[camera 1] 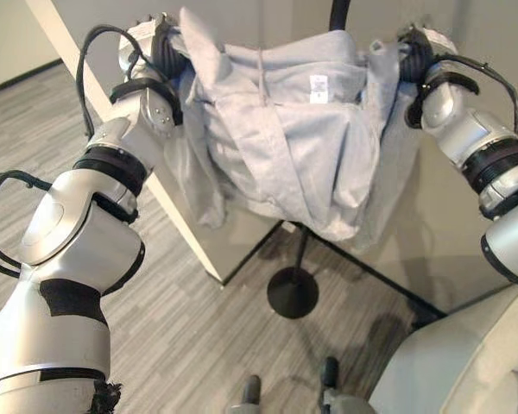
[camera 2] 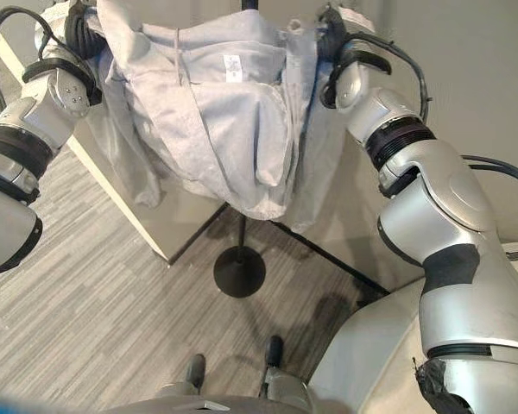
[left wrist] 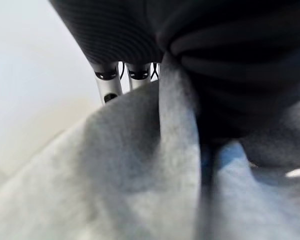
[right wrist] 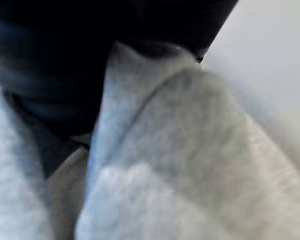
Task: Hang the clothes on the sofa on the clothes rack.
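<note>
A light grey hooded garment (camera 1: 285,138) hangs spread between my two raised hands, its inside label facing me. My left hand (camera 1: 162,50) grips its left upper edge, and in the left wrist view the cloth (left wrist: 140,175) is bunched under the fingers (left wrist: 108,84). At the right upper edge my right hand (camera 1: 413,53) is shut on the cloth (right wrist: 190,150). The clothes rack's black pole (camera 1: 337,12) rises just behind the garment's top. Its lower pole (camera 1: 302,246) and round base (camera 1: 292,291) show beneath the hanging hem.
A white wall corner (camera 1: 198,233) juts out to the left behind the garment. A black strip (camera 1: 371,276) runs along the foot of the grey wall. The grey sofa (camera 1: 466,362) is at lower right. Open grey striped floor (camera 1: 190,345) lies at lower left.
</note>
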Motion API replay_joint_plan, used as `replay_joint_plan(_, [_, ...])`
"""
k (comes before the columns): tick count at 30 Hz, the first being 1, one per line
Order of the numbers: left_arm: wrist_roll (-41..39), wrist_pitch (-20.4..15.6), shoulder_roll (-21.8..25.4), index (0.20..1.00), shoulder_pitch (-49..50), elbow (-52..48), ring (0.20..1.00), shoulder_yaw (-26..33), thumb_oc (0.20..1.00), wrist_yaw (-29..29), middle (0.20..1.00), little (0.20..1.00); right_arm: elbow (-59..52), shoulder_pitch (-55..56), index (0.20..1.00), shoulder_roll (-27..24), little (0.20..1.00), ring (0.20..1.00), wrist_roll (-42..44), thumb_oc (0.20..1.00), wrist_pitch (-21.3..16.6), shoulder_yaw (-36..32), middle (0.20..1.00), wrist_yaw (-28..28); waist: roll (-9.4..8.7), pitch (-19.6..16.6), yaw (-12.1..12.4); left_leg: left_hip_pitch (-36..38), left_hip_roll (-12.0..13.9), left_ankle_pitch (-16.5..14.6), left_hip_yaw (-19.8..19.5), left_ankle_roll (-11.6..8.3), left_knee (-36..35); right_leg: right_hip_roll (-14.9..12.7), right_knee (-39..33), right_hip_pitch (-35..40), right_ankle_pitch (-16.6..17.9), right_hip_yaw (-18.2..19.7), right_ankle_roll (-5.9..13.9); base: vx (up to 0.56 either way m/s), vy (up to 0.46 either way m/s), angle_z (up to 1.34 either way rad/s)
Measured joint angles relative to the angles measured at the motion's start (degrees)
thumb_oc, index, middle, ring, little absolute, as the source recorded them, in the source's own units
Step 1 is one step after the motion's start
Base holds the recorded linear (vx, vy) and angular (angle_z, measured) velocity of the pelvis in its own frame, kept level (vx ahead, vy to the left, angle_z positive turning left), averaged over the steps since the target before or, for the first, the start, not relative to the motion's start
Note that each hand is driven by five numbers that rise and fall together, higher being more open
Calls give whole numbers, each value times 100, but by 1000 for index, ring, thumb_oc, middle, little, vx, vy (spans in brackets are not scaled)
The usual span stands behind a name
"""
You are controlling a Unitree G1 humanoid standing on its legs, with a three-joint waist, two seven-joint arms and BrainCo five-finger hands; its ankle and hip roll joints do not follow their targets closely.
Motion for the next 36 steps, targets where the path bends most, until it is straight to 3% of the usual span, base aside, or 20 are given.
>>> replay_joint_plan(14, [158,-18,123,200,25,-62,200,7,200,-81,200,200,-37,612,200,-172,200,200,-433,200,-65,-72,200,96,-26,14,-61,-52,3,-11,21,-11,-1,12,0,-67,-2,19,3,2,2,0])
replay_joint_plan(20, [244,-29,532,200,100,-540,200,49,200,-85,200,200,-640,1131,200,-514,200,200,-676,200,-157,-244,200,97,-60,34,-90,33,-8,-18,150,-17,-30,20,-1,-65,-1,138,6,20,16,-9])
replay_joint_plan(24, [242,-31,810,200,193,-1129,200,354,200,-40,200,200,-1461,1691,200,-981,200,200,-873,200,-190,-817,200,-14,-94,57,-115,52,4,-18,165,-16,-56,32,-1,-66,0,161,6,14,0,-3])
replay_joint_plan(29, [236,-28,1011,200,600,-1611,200,854,200,53,200,200,-2140,2107,200,-1091,200,200,-904,200,-199,-1228,200,-41,-99,75,-201,141,51,-18,248,-18,-118,66,-1,-45,2,203,5,18,-6,-9])
replay_joint_plan(36, [238,-28,987,200,1247,-1743,200,1132,200,117,200,200,-2483,2380,200,-1183,200,200,-1103,200,-249,-1251,200,-40,-42,215,-212,260,92,-12,302,-14,-201,103,-1,-3,5,259,0,3,-4,-4])
